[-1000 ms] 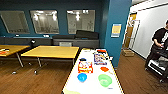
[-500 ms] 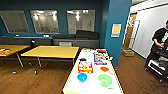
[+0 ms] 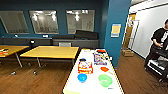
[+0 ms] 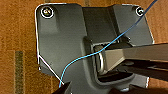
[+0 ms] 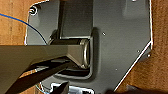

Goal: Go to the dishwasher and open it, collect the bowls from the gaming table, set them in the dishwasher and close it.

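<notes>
The gaming table [image 3: 93, 83] stands straight ahead in the head view, long, with a glossy white top and a yellow edge. Near its close end sit the two bowls: a small bright blue one [image 3: 82, 77] on the left and a wider light green one [image 3: 105, 80] on the right, a little apart. Both stand upright and look empty. The dishwasher is out of view. In the wrist views both arms hang over brown wooden floor, away from the table.
A flat orange-red piece [image 3: 104, 69] and colourful packages [image 3: 85, 67] lie further along the white top. Yellow-topped tables [image 3: 51, 52] stand to the left. A blue pillar [image 3: 117, 27] rises behind the table's far end. A person [image 3: 160, 45] with a rig stands at the right.
</notes>
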### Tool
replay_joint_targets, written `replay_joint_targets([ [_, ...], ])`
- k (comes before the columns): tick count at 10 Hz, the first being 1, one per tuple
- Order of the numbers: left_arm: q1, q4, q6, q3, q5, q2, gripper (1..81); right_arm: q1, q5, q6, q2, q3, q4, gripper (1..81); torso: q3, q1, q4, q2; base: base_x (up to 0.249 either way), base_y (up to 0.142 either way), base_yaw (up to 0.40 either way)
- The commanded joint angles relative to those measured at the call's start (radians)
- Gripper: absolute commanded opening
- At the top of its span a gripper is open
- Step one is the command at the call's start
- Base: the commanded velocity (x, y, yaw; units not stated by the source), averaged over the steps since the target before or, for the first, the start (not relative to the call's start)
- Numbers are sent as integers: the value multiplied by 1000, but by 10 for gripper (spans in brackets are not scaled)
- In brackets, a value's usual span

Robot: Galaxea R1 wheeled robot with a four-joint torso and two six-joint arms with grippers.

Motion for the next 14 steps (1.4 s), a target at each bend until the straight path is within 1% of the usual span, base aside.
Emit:
replay_joint_targets([
  [1, -41, -2, 1, -1, 52, -8, 811, 53, -53, -2, 8, 6, -4, 811, 0, 0, 0, 0, 0, 0, 0],
  [3, -41, -2, 1, -1, 52, -8, 811, 53, -53, -2, 8, 6, -4, 811, 0, 1, 0, 0, 0, 0, 0],
  [4, -41, -2, 1, -1, 52, -7, 811, 50, -53, -2, 8, 6, -4, 811, 0, 0, 0, 0, 0, 78, 0],
  [11, -37, -2, 1, -1, 52, -8, 811, 46, -53, -2, 8, 6, -2, 811, 0, 0, 0, 0, 0, 115, 0],
  [13, -37, -2, 1, -1, 52, -8, 811, 46, -53, -2, 8, 6, -2, 811, 0, 0, 0, 0, 0, 85, 0],
  [14, -35, -1, 1, -1, 52, -8, 811, 46, -53, -2, 8, 6, -4, 811, 0, 0, 0, 0, 0, 0, 0],
])
